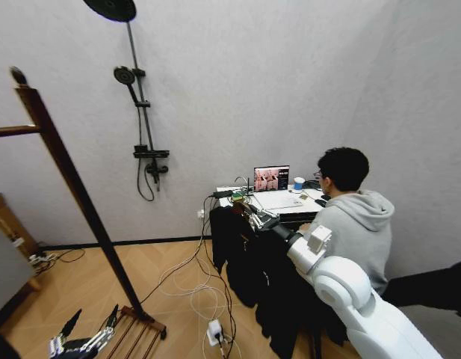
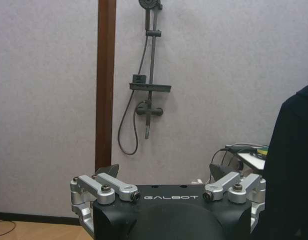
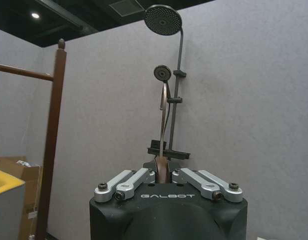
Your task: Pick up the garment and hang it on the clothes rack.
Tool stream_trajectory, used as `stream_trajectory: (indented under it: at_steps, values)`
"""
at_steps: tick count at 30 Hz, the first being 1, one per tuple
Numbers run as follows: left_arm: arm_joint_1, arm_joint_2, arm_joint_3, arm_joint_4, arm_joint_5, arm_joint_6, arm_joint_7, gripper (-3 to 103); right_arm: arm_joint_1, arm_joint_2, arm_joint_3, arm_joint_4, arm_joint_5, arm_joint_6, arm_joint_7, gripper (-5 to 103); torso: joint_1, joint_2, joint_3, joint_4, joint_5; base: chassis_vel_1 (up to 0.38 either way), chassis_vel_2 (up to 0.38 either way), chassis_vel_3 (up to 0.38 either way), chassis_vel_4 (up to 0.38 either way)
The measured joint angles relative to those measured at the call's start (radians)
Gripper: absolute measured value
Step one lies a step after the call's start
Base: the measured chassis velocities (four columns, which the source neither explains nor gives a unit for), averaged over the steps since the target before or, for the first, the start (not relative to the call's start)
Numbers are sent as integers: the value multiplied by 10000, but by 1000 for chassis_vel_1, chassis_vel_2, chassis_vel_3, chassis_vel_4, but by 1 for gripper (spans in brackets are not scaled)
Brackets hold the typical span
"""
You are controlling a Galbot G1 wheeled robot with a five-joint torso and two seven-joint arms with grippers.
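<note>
1 garment (image 1: 271,284), 1 clothes rack (image 1: 73,187), 2 grippers: left gripper (image 1: 90,323), right gripper (image 1: 254,212), 1 laptop (image 1: 273,182).

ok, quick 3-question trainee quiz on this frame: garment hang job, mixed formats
1. True or false: the garment already hangs on the clothes rack.
2. Which gripper grips the wooden hanger? A) left gripper B) right gripper
3. Fill in: the left gripper sits low, near the rack's slatted ____.

Key
1. False. It hangs from the right gripper, well to the right of the rack.
2. B. Its fingers are closed on the hanger neck, hook pointing up.
3. Bottom shelf; fingers open, holding nothing.
</note>
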State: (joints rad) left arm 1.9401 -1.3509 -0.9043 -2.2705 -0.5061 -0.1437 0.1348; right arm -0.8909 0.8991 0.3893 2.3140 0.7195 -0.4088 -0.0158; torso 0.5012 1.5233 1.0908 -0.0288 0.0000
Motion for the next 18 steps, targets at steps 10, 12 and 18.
stream_trajectory:
  at_steps: [10, 12, 18]
  values:
    - [0, 1, 0, 0, 0, 0, 0, 100, 13, -16, 203, 340, 240, -14, 23, 9, 13, -3, 4, 0, 3, 83, 92, 99, 83]
    - [0, 0, 0, 0, 0, 0, 0, 100, 17, -11, 263, 366, 284, 13, 82, 9, 13, -3, 4, 0, 0, 133, 113, 108, 94]
    - [0, 0, 0, 0, 0, 0, 0, 100, 51, -25, 413, 503, 489, -32, 302, 9, 10, -3, 3, 2, -1, 132, 124, 119, 135]
